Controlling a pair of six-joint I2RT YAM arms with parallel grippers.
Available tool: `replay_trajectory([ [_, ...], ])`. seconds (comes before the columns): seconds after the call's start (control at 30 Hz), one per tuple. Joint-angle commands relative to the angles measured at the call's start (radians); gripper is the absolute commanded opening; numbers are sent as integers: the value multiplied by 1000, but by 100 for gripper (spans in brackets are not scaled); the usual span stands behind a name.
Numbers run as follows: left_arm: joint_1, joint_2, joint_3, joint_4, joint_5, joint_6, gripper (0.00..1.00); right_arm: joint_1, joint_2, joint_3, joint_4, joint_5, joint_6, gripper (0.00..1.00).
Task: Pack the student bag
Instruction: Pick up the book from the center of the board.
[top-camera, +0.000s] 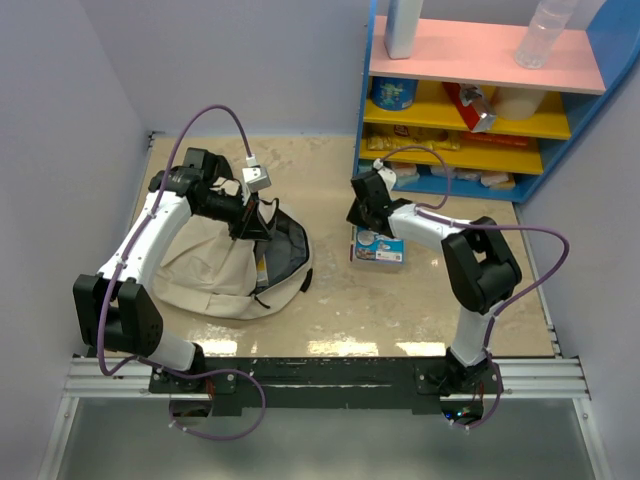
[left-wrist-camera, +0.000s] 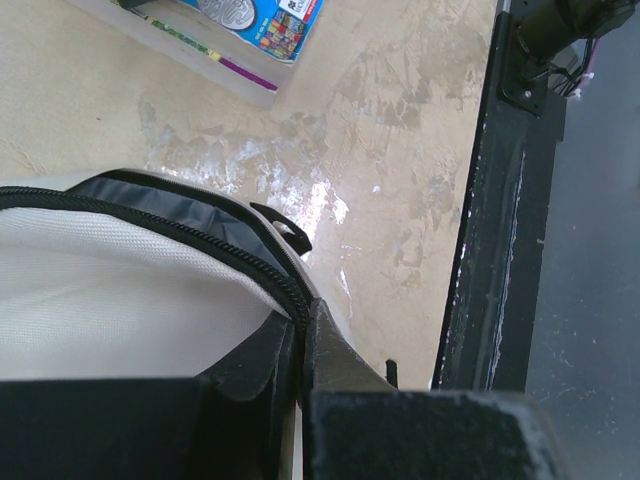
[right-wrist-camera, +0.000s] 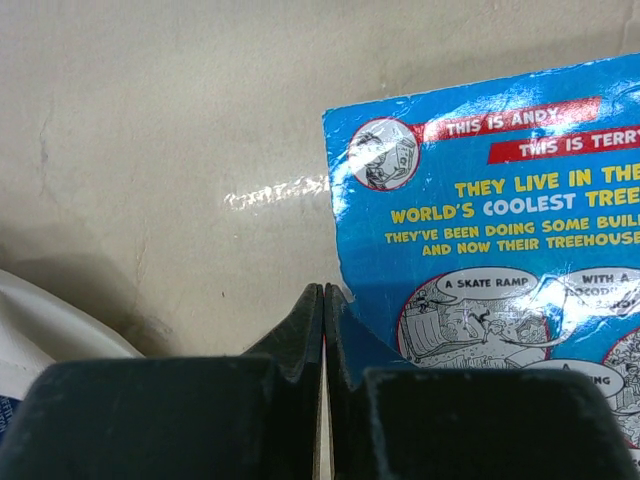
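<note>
A large, soft beige fabric student bag (top-camera: 215, 265) with black zipper trim lies on the left of the pale table (top-camera: 330, 310), its mouth facing right. The left gripper (left-wrist-camera: 303, 322) is clamped on the bag's zippered rim. Further right, the right gripper (right-wrist-camera: 323, 296), jaws pressed together, sits at the edge of a flat blue illustrated book (right-wrist-camera: 500, 220).

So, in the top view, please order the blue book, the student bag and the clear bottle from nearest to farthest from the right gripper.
1. blue book, just beneath the right gripper.
2. student bag, on the left side.
3. clear bottle, on the pink shelf, far right.
</note>
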Motion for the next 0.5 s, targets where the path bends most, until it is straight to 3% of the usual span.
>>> replay_trajectory([
  [0.0, 0, -33, 29, -11, 56, 22, 0, -26, -32, -23, -15, 28, 14, 0],
  [0.2, -1, -33, 27, -9, 55, 25, 0, -29, -65, -32, -3, -10, -6, 6],
  [0.27, 0, -34, 29, -12, 53, 23, 0, -50, -97, -26, -5, -33, -13, 17],
  [0.4, -1, -36, 27, -14, 44, 28, 0, -73, -170, -25, 5, -130, -34, 52],
  [0.47, 0, -33, 26, -15, 42, 29, 0, -89, -222, -29, 1, -157, -42, 59],
])
